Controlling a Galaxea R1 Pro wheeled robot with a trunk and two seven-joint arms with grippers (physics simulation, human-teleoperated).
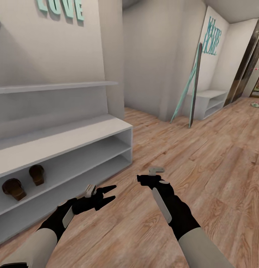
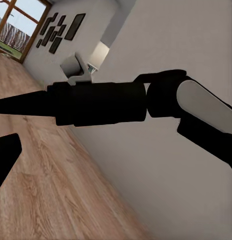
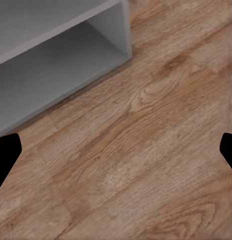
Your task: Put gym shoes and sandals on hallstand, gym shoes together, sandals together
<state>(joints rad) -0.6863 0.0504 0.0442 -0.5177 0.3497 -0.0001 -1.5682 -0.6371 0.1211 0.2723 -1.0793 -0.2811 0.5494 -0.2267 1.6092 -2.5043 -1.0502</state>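
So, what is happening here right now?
A robot stands in a corridor beside the rack. Both sandals already sit side by side on a shelf of it. The left pincer and right pincer are open and empty, above the wood floor. A gym shoe can be seen far off on the floor.

The right arm [image 2: 145, 102], black with a grey panel, crosses in front of a pale wall [image 2: 160, 180]. Below runs the floor [image 2: 51, 190]. Far off hang dark picture frames [image 2: 61, 31] beside a window [image 2: 13, 25].
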